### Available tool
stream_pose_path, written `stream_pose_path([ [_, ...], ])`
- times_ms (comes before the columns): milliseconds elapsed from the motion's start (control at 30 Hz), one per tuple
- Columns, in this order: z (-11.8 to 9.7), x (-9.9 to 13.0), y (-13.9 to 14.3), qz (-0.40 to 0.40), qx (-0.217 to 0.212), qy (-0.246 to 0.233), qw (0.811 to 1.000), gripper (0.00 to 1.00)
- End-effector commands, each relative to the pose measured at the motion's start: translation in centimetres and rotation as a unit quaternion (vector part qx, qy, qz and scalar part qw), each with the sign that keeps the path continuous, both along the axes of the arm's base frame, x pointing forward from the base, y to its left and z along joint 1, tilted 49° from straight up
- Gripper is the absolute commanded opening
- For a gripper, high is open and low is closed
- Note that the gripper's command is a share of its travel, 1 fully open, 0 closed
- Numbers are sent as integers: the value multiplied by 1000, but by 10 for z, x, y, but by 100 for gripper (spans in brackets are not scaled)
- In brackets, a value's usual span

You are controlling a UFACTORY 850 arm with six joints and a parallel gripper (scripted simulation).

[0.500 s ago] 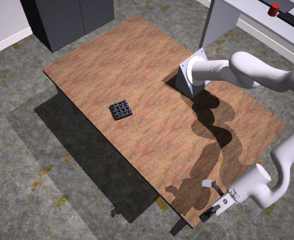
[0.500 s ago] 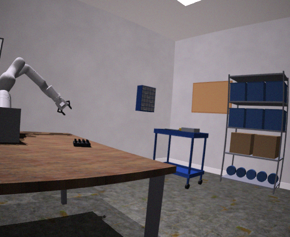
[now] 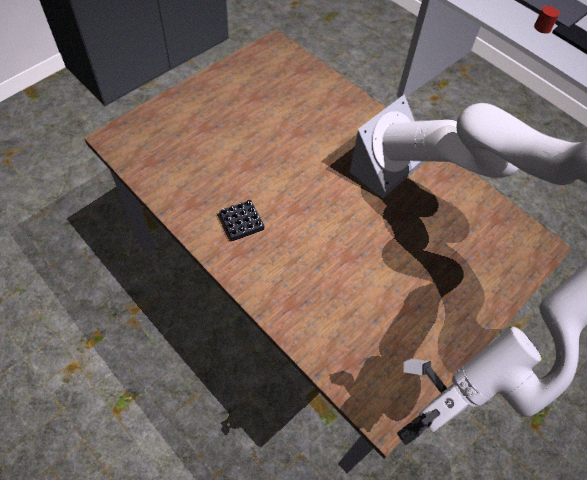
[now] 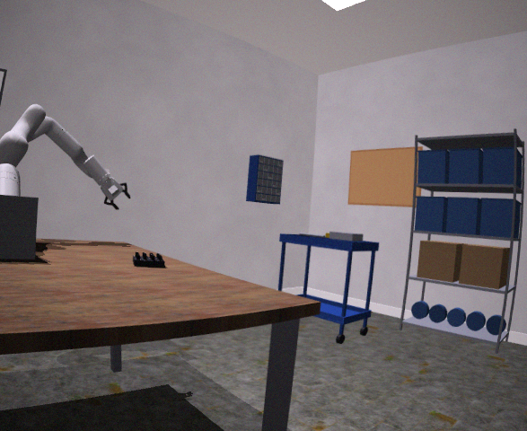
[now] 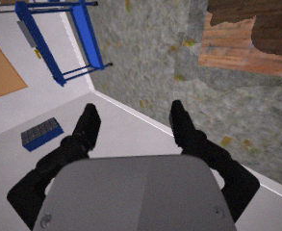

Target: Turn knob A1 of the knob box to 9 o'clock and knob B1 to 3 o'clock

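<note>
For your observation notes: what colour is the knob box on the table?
The knob box is black all over, knobs included; the top view shows it best.

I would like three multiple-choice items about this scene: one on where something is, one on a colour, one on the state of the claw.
1. Where is the knob box?
A. on the wooden table
B. on the blue cart
C. on the shelf

2. What colour is the cart by the far wall?
A. red
B. blue
C. grey

3. How is the claw?
A. shut on a knob
B. shut on nothing
C. open and holding nothing

Answers:
1. A, the knob box stands on the table, far from the arm.
2. B, the cart has a blue frame and blue trays.
3. C, the claw has its fingers wide apart, with only wall and floor between them.
</note>
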State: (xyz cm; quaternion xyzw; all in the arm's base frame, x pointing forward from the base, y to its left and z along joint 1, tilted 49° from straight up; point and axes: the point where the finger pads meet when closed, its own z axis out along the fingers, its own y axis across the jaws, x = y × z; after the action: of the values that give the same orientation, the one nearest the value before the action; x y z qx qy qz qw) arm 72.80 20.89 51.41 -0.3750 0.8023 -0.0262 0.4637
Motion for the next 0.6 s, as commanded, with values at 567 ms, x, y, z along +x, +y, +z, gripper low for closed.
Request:
stream_pose_path([
  [567, -72, 19, -43, 59, -86, 26, 994, 100],
])
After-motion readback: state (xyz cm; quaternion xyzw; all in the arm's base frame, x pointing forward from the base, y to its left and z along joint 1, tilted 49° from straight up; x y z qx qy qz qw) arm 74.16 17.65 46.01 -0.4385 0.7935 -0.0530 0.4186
